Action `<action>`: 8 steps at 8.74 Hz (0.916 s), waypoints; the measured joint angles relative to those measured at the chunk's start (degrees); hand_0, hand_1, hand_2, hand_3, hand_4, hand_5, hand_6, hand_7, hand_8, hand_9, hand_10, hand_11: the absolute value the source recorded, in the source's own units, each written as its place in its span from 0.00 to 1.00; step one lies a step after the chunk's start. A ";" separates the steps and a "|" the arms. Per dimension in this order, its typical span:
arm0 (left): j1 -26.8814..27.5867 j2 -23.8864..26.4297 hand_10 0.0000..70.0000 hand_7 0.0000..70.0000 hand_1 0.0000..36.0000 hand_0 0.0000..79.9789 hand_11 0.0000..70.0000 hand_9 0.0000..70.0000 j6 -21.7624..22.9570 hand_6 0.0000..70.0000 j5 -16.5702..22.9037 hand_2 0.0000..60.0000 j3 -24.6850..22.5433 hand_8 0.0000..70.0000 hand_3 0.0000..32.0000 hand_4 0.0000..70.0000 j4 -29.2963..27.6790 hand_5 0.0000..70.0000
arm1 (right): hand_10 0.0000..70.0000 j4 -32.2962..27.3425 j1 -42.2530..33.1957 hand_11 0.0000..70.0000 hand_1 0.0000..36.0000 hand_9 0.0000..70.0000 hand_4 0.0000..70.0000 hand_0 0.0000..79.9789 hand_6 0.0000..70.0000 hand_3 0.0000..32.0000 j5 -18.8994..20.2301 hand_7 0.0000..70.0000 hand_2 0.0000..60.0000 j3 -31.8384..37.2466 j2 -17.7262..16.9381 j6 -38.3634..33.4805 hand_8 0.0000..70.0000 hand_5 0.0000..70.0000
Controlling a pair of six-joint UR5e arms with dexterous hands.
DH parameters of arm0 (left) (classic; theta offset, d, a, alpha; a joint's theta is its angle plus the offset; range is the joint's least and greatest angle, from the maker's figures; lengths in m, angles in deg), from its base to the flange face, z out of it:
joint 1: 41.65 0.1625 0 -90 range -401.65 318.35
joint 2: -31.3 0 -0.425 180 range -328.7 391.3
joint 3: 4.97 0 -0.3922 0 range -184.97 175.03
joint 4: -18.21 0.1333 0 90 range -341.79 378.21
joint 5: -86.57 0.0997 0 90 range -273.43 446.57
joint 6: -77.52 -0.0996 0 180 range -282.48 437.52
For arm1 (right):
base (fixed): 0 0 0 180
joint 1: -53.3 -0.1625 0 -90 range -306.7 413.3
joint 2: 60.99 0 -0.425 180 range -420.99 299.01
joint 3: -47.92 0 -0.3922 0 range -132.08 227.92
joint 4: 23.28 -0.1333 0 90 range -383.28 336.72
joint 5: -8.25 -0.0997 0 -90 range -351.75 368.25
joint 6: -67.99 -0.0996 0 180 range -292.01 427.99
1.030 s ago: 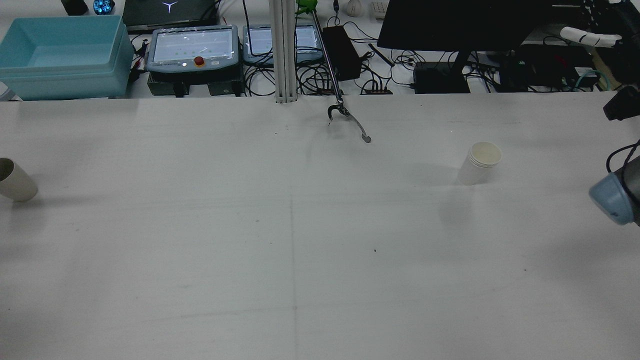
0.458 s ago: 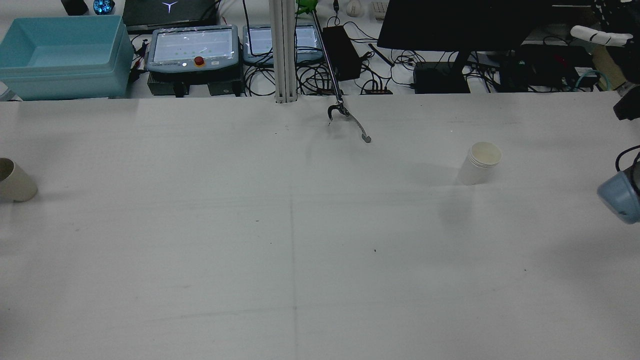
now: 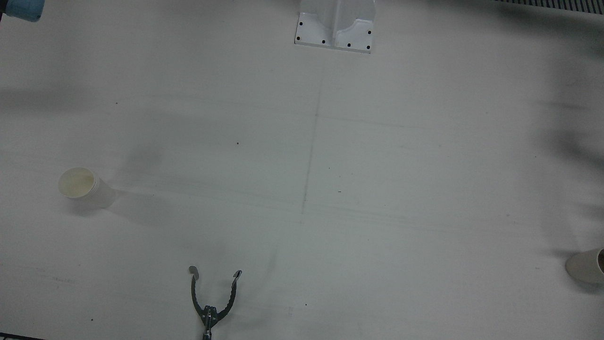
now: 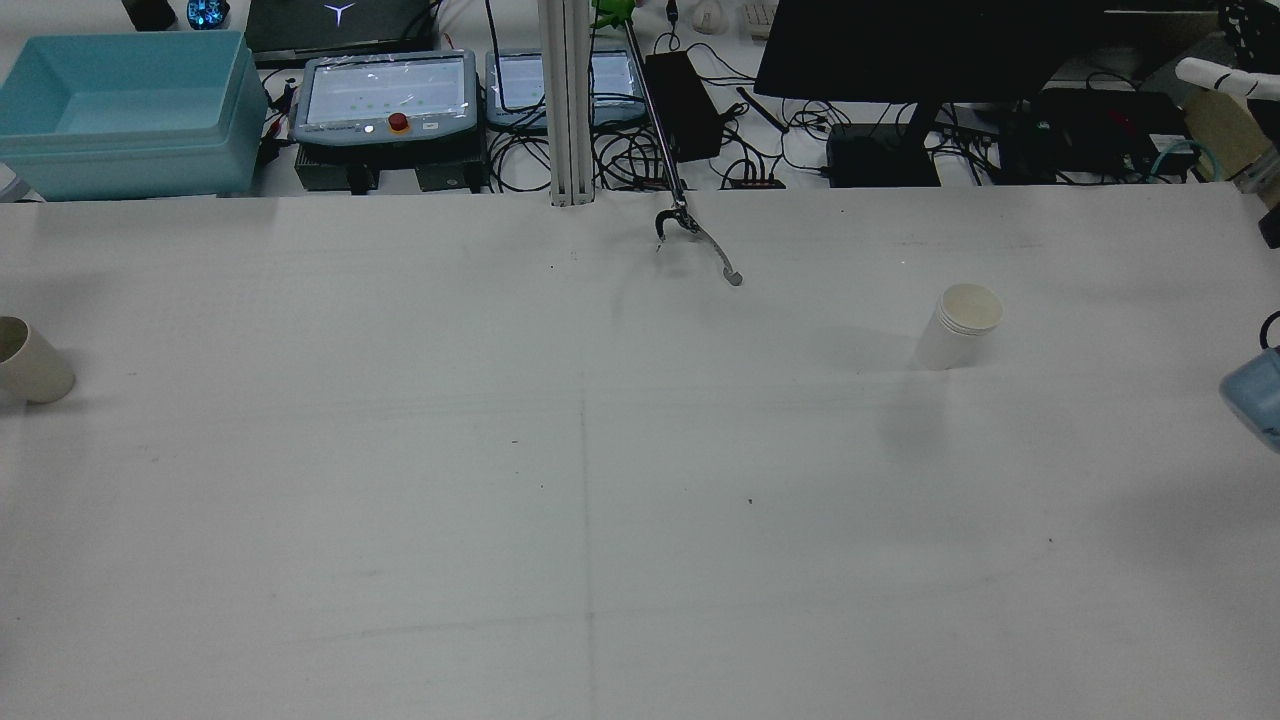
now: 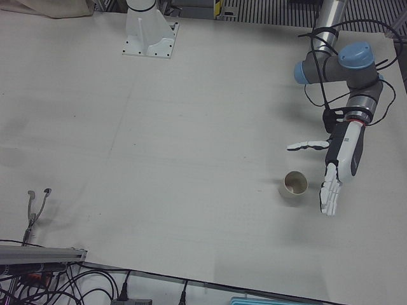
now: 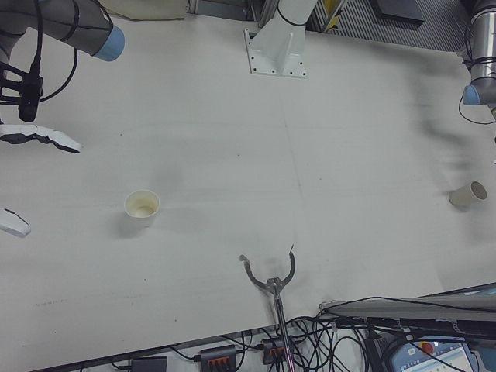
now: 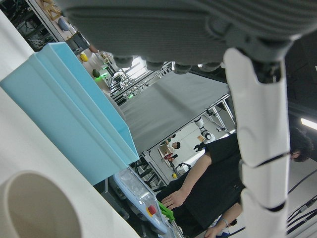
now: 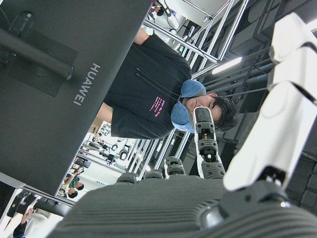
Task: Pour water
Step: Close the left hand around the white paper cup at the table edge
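Evidently light and easily crushed, each paper cup (image 5: 295,187) (image 6: 142,208) stands apart on the worktop (image 4: 600,480), needing a gentle mid-wall grip; left hand (image 5: 337,166) and right hand (image 6: 31,138) are spread, empty.

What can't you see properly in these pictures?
- Water in the white cup: front view, too small to tell.
- Beige cup: cut by the front view's right edge.
- Right hand: cut by the right-front view's left edge.
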 measured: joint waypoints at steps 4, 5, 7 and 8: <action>0.89 2.82 0.00 0.06 0.66 0.70 0.02 0.00 4.22 0.00 0.02 0.00 8.09 0.00 0.19 0.00 -3.19 0.03 | 0.00 0.00 0.25 0.00 0.34 0.00 0.19 0.55 0.05 0.00 -0.14 0.12 0.29 0.20 -0.23 0.16 0.00 0.22; 1.82 4.19 0.00 0.06 0.66 0.70 0.02 0.00 5.43 0.00 -0.03 0.00 11.43 0.00 0.19 0.00 -4.35 0.03 | 0.00 0.00 0.26 0.00 0.34 0.00 0.19 0.55 0.05 0.00 -0.16 0.12 0.29 0.21 -0.26 0.17 0.00 0.22; 3.77 5.57 0.00 0.06 0.66 0.69 0.03 0.00 6.45 0.00 -0.37 0.03 16.34 0.00 0.19 0.00 -6.84 0.02 | 0.00 0.00 0.45 0.00 0.33 0.00 0.19 0.55 0.06 0.00 -0.18 0.12 0.29 0.48 -0.36 0.23 0.00 0.22; 4.83 5.76 0.00 0.06 0.65 0.70 0.03 0.00 6.60 0.00 -0.99 0.01 17.98 0.00 0.19 0.00 -7.79 0.03 | 0.00 0.00 0.57 0.00 0.33 0.00 0.19 0.55 0.06 0.00 -0.18 0.12 0.29 0.67 -0.35 0.28 0.00 0.22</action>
